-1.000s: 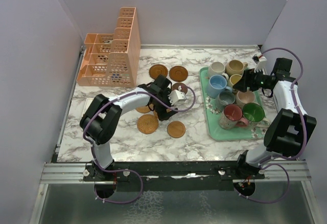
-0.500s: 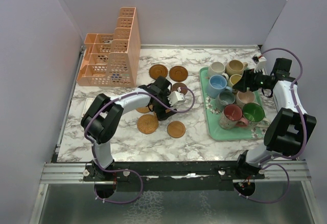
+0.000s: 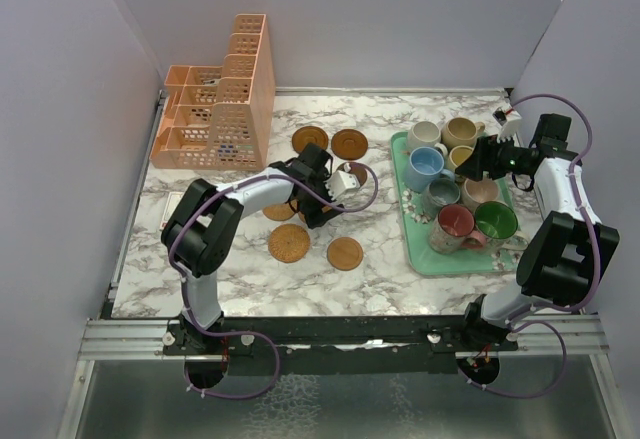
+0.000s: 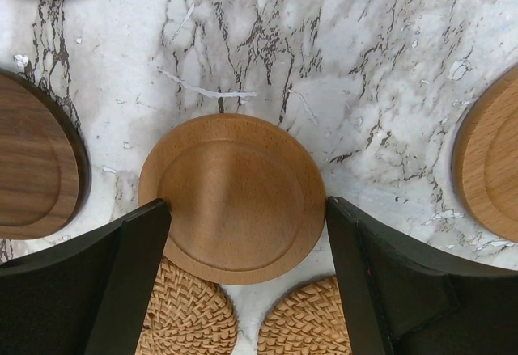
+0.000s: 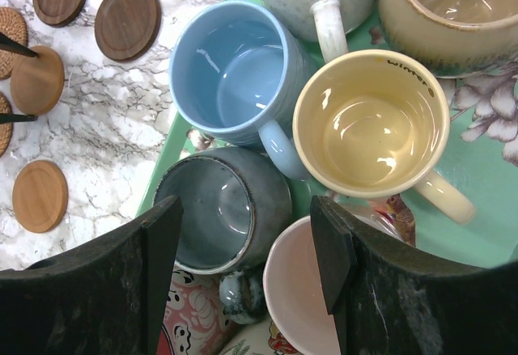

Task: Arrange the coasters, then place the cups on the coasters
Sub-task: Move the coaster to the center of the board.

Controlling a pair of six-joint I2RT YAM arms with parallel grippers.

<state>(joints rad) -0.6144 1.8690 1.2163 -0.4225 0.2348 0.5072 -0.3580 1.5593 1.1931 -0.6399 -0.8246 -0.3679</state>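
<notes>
The left arm's fingers (image 4: 129,290) stand apart, one on each side of a pale wooden coaster (image 4: 233,197) lying flat on the marble tabletop (image 4: 267,40). Their tips sit right at its rim; I can't tell whether they touch it, and nothing is gripped. Two woven coasters (image 4: 182,319) lie just beside it and a dark coaster (image 4: 32,169) lies close on one side.

I'd say the step is taking this disc to its own spot. It is thin, so keep the fingertips low against the tabletop, squeeze squarely across its widest part and lift straight up, so the woven ones aren't dragged.

Over at the green tray (image 5: 486,169), the right arm's fingers (image 5: 154,282) hang open and empty above the grey mug (image 5: 214,209) and pink mug (image 5: 299,290), which sit crowded among other mugs.
</notes>
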